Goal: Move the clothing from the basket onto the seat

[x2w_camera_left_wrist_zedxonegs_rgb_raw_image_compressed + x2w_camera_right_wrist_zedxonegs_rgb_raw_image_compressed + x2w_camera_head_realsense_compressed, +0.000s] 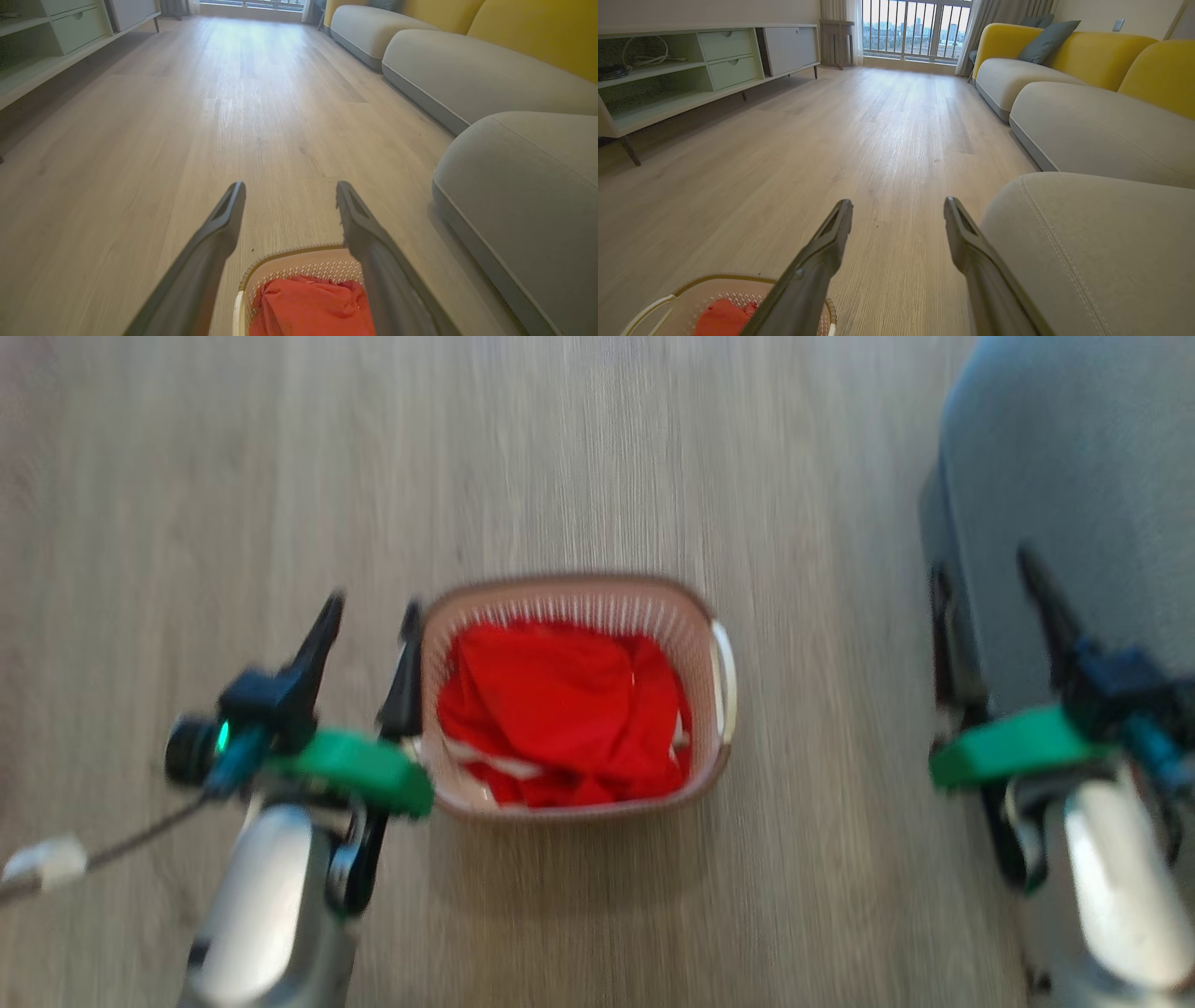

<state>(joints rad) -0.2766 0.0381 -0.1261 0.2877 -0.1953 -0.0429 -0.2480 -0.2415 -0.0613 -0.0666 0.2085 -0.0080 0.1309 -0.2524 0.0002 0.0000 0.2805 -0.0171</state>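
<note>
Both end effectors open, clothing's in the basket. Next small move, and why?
Probably shift the left end effector a little toward the robot's right and lower it, open, into the cream perforated plastic basket onto the bright red fabric garment. It stands open beside the basket's left rim, nearer than the right end effector, which is by the grey upholstered seat cushion.

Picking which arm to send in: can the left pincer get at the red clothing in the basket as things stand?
Probably yes. The left pincer is open at the left rim of the basket. The clothing lies uncovered inside, with nothing between them. It would have to clear the rim first.
</note>
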